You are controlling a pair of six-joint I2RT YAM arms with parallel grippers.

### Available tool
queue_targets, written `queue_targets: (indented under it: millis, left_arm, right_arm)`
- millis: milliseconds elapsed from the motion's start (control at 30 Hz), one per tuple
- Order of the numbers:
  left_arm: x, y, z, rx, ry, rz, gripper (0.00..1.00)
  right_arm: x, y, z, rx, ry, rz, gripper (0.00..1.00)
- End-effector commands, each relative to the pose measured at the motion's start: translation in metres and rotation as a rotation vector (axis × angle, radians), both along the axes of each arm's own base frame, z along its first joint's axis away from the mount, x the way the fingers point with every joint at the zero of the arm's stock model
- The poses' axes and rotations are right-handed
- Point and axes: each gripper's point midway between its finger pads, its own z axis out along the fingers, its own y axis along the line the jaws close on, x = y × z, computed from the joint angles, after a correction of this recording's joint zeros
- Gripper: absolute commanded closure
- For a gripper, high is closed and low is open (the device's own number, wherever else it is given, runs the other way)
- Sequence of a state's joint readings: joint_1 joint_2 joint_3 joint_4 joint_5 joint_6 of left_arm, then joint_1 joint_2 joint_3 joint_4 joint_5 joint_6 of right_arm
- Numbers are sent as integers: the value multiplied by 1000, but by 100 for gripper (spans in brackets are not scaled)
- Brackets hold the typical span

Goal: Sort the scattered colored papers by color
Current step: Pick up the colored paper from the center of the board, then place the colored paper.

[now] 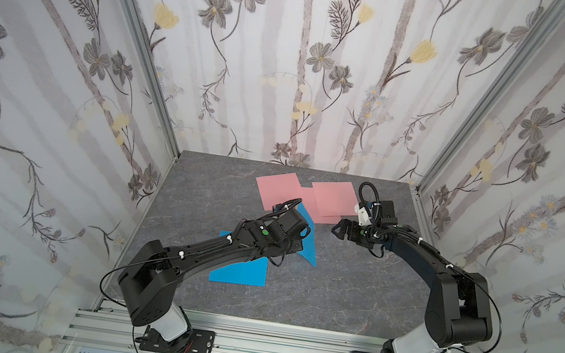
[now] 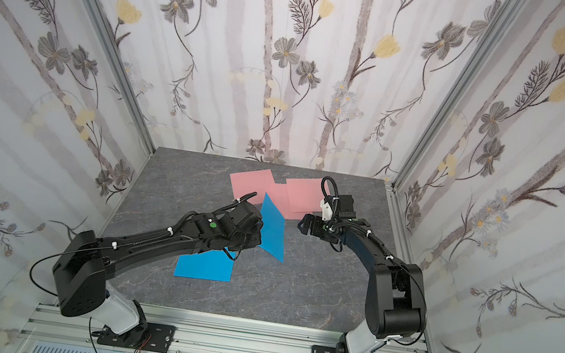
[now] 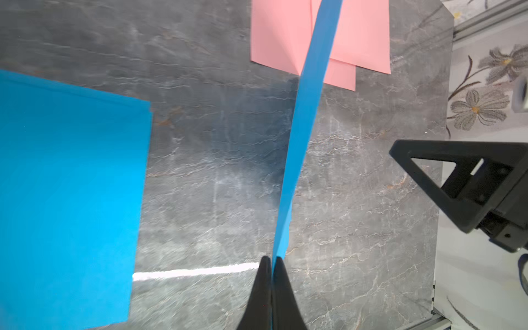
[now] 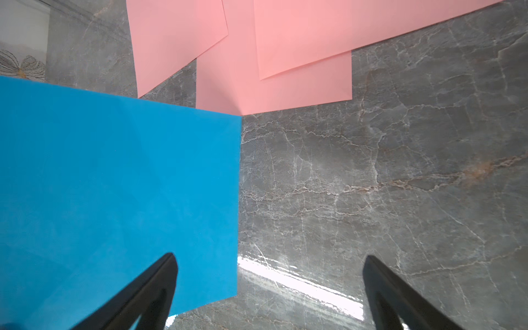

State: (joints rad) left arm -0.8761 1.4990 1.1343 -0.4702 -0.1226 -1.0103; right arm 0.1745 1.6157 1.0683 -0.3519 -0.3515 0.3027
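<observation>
Three salmon pink papers (image 1: 332, 197) lie overlapping at the back centre of the table, also seen in the right wrist view (image 4: 285, 34). My left gripper (image 3: 271, 261) is shut on the edge of a blue paper (image 3: 305, 114), which stands lifted and nearly edge-on above the table (image 2: 271, 228). More blue paper (image 1: 245, 273) lies flat under my left arm, with a second edge showing in the left wrist view (image 3: 71, 200). My right gripper (image 4: 270, 258) hangs open and empty just right of the held blue sheet (image 4: 114, 185), near the pink papers.
The grey marble table (image 1: 350, 299) is walled by floral panels on three sides. An aluminium rail (image 1: 286, 350) with both arm bases runs along the front. My right gripper's fingers (image 3: 457, 183) show close beside the held sheet.
</observation>
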Motion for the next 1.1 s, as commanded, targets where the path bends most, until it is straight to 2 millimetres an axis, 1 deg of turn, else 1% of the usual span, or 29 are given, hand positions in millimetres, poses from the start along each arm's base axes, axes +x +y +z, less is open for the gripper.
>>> queue_targets:
  millis: [0,100,167,200,333,467,600,733,833,933,967,1067]
  left_arm:
    - [-9,40,-2,40,-16,130,100]
    - [-22,74,0,77,-39,194,100]
    - [-30,89,-4,84,-33,219,100]
    - [-35,93,-8,80,-24,224,100]
    - [-50,104,-17,100,29,217,100]
    - [-68,120,-16,151,88,167,100]
    - [-83,128,-15,181,148,91,100]
    - [-86,133,-19,218,174,45,100]
    - [-85,131,-22,223,176,18,100]
    - [-84,132,-25,248,176,-2,100]
    - [-83,134,-25,260,177,-9,100]
    - [-83,137,-28,306,187,-36,100]
  right_arm:
    - [0,-1,2,-3,-10,0,0]
    - [-1,-1,0,-3,-8,2,0]
    - [-1,-1,-1,-3,-7,1,0]
    - [0,0,-1,2,-9,3,0]
    - [0,2,-1,19,-9,3,0]
    - [0,1,-4,15,-9,-3,0]
    - [0,1,-7,23,-7,-15,0]
    - [1,3,-9,47,-9,-28,0]
    - [1,7,-8,71,-9,-26,0]
    - [1,23,-2,127,-15,12,0]
    - [0,33,1,154,-17,35,0]
    - [-6,73,7,267,-8,109,0]
